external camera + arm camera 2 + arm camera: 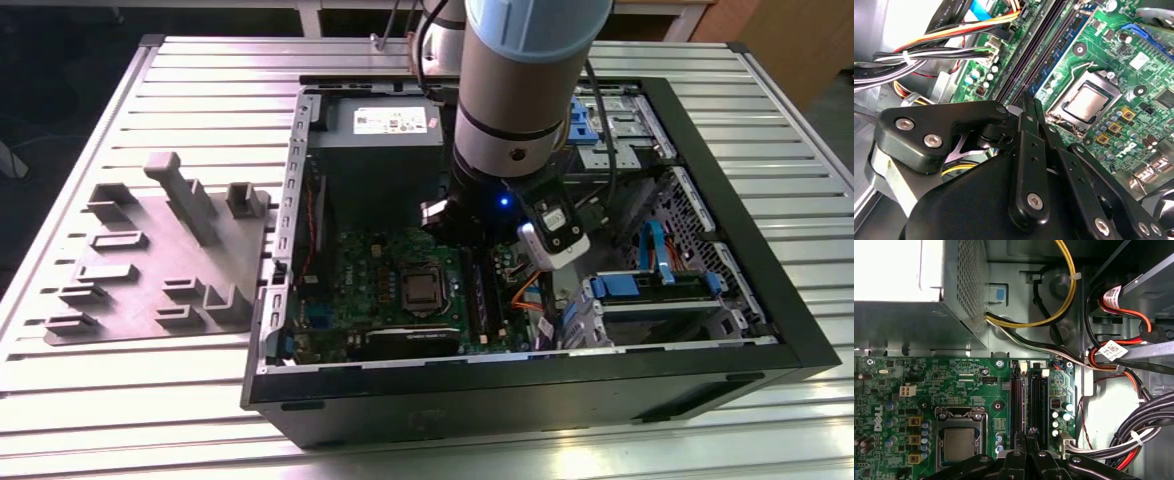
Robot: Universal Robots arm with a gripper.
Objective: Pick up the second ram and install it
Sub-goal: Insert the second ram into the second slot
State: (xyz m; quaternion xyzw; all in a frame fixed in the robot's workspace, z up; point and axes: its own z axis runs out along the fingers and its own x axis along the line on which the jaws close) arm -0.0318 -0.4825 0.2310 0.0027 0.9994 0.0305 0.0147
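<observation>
Exterior view: my arm point(514, 100) reaches down into the open computer case point(534, 390) lying on the table point(200, 90). Its end hangs over the memory slots point(489, 290), which lie beside the processor socket point(418, 285) on the motherboard point(387, 290), toward the exterior view's right. A grey holder point(147, 260) sits on the table well apart from the work, to the exterior view's left of the case.

Second wrist view: my gripper point(1029, 102) has its fingers drawn almost together, with the tips right at the slots. A blue-green strip with dark chips stands on edge there and runs away from the tips. I take it for the second ram point(1061, 45). Its upper edge meets my fingertips, but I cannot tell whether I pinch it or only bear down on it.

First wrist view: the tips sit over the dark slot rows, between the socket and the cable bundle point(1134, 440). The white latches point(1024, 368) show at the far end. From straight above, board and slot merge into dark lines, so I cannot tell how deep the ram sits or whether the latches have closed.

I judge the pick-up done and the ram brought upright to its slot. Full seating is not confirmed, and I am not yet clear of it.
</observation>
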